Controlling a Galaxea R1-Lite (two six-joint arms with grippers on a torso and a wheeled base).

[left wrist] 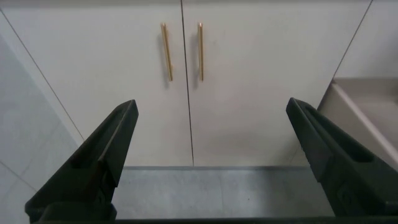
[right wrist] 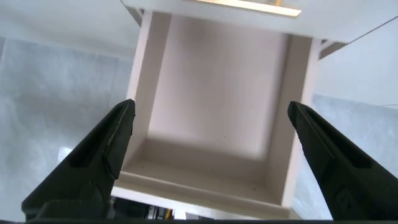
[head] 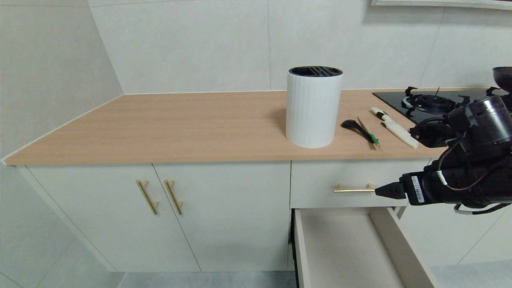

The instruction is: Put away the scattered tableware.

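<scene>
- Head view: ribbed white holder [head: 314, 108] stands near the woodgrain counter's [head: 180, 124] front edge.
- Black spoon [head: 352, 125], chopsticks [head: 373, 139] and white knife [head: 394, 127] lie between it and the hob [head: 432, 103].
- Jaws wide on left gripper [left wrist: 211, 102] and right gripper [right wrist: 211, 106], the latter over the open drawer [right wrist: 217, 93].

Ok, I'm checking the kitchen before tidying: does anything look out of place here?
Yes. A black spoon, chopsticks and a white knife lie loose on the counter beside the white holder, not in it. Below them, a drawer stands pulled open.
</scene>
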